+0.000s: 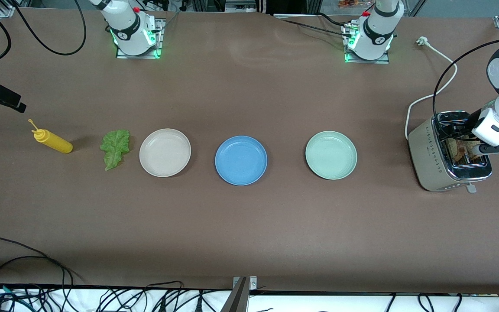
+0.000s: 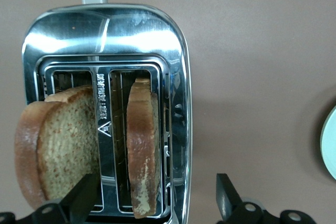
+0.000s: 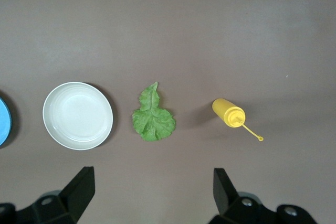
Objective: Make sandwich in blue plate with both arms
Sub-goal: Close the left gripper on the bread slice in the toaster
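Chrome toaster (image 2: 105, 30): stands at the left arm's end of the bench (image 1: 249, 225), directly under the left end effector (image 2: 157, 198).
Left end effector: over the toaster, jaws spread wide, holding nothing.
Bread slices: two brown slices stand upright in the toaster's slots, one slice (image 2: 58, 145) by one finger, the other slice (image 2: 143, 150) between the fingers.
Right end effector (image 3: 152, 192): up in the air at the right arm's end of the bench, jaws wide apart, empty.
Lettuce leaf (image 1: 114, 148): flat on the bench below the right end effector, between the yellow squeeze bottle (image 1: 53, 141) and the cream plate (image 1: 165, 152).
Blue plate (image 1: 241, 160): mid-bench, well apart from both end effectors, between the cream plate and the mint-green plate (image 1: 331, 155), nothing on it.
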### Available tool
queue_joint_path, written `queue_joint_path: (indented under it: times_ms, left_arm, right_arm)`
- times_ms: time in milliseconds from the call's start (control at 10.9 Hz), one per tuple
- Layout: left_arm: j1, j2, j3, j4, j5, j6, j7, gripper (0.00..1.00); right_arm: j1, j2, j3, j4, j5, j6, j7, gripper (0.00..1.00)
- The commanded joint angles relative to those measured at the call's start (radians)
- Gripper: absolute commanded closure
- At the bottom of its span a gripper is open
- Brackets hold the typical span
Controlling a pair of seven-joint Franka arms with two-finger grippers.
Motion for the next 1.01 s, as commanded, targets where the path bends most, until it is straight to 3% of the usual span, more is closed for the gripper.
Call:
queue_joint_path:
  times_ms: [0, 276, 553, 645, 921]
  left_arm:
    - [0.006, 0.026, -0.003, 0.015, 0.026, 0.006, 0.016, 0.09]
    - [0.001, 0.000, -0.006, 0.036, 0.024, -0.052, 0.011, 0.38]
    - [0.003, -0.008, -0.004, 0.047, 0.012, -0.087, 0.110, 0.80]
    - [0.006, -0.008, 0.000, 0.047, 0.012, -0.087, 0.134, 0.84]
    - [0.004, -0.006, 0.002, 0.044, 0.010, -0.087, 0.135, 0.72]
  right_arm:
    - [-0.003, 0.008, 0.000, 0.025, 0.018, -0.021, -0.008, 0.00]
    - [-0.003, 0.008, 0.000, 0.025, 0.018, -0.021, -0.009, 0.00]
    - [-0.003, 0.008, 0.000, 0.025, 0.018, -0.021, -0.009, 0.00]
    - [-0.003, 0.008, 0.000, 0.025, 0.018, -0.021, -0.009, 0.00]
    - [-0.003, 0.008, 0.000, 0.025, 0.018, -0.021, -0.009, 0.00]
